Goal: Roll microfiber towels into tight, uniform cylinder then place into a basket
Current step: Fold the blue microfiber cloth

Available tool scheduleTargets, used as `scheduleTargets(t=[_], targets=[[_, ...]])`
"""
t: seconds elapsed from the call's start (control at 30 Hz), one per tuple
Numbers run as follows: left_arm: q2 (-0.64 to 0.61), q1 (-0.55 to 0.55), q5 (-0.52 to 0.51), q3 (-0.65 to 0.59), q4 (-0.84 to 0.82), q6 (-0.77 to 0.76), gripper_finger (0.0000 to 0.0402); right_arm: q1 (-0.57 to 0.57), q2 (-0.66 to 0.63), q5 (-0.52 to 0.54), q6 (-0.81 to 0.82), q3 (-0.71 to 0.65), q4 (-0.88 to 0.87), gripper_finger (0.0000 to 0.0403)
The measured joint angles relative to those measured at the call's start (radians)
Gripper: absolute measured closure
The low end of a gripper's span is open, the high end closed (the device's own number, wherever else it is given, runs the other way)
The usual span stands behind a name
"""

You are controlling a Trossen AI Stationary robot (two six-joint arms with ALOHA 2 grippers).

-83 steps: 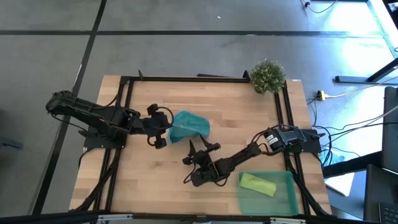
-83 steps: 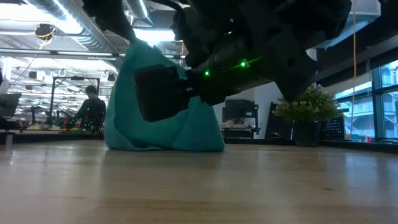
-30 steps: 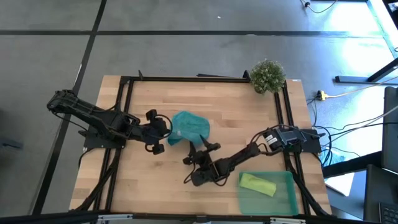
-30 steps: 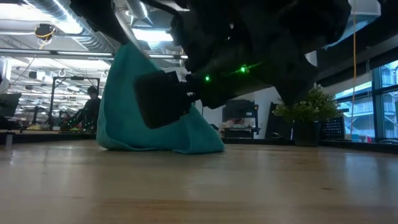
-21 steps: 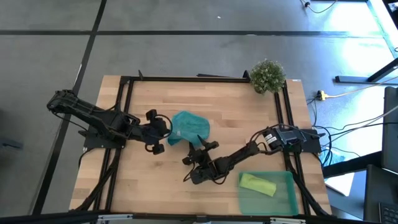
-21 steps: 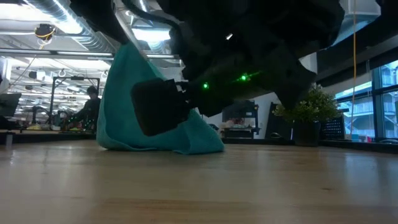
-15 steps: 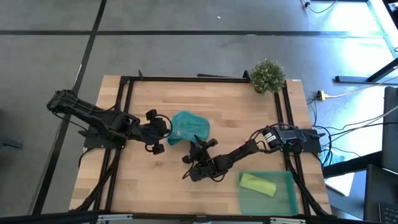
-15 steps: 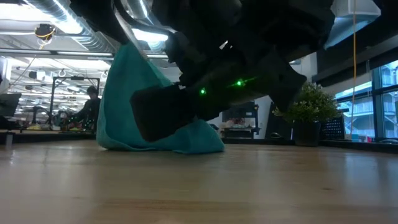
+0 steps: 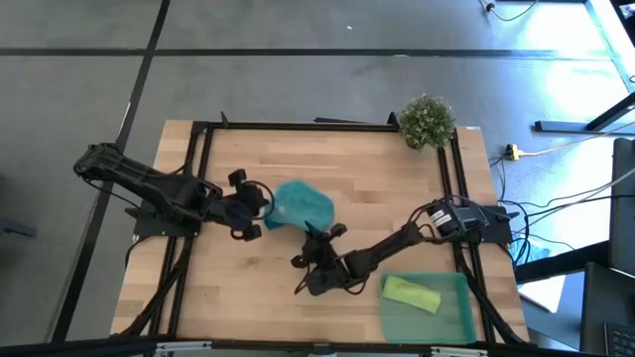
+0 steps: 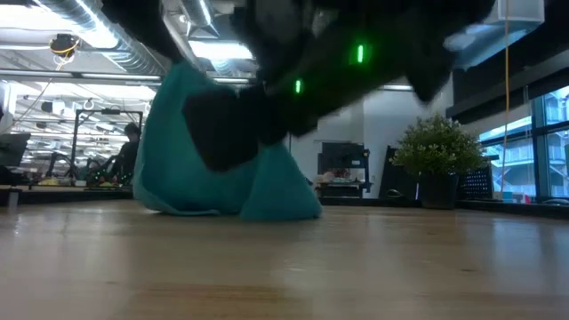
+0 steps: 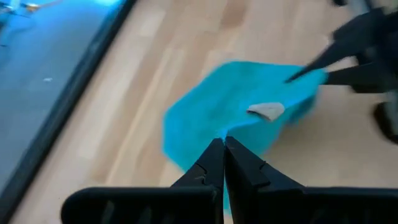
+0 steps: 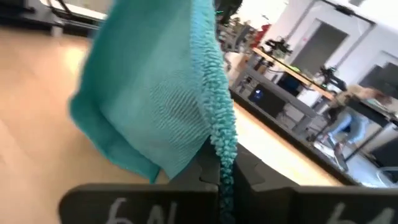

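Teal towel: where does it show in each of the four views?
High view: teal towel mid-table, between both arms.
Low view: a tall heap left of centre, partly behind a dark arm.
Left wrist view: centre, beyond the shut left hand.
Right wrist view: upper left, edge pinched in the right hand.
Shared landmark: wooden table.

Left pincer (image 9: 260,203) and right pincer (image 9: 316,236) — both clamped shut

A grey concrete floor (image 9: 298,79) with dark seams surrounds the wooden desk (image 9: 367,188). Across the room, ceiling ducts (image 10: 98,36), strip lights, workbenches (image 10: 53,184) and tall windows (image 10: 547,151) show; a small potted plant (image 10: 436,169) stands on the desk's far corner
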Motion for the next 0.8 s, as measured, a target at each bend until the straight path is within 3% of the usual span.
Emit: scheduleTargets(t=[0.33, 0.67, 0.8], targets=[[-0.001, 0.046, -0.12, 0.145, -0.166, 0.005, 0.0401, -0.029, -0.225, -0.109, -0.301, 0.0, -0.077, 0.0399], [-0.001, 0.173, -0.19, 0.298, -0.242, 0.081, 0.0402, -0.138, -0.538, -0.299, -0.334, 0.002, -0.382, 0.0401], [-0.001, 0.243, -0.189, 0.358, -0.233, 0.17, 0.0401, -0.211, -0.633, -0.459, -0.334, 0.002, -0.481, 0.0401]])
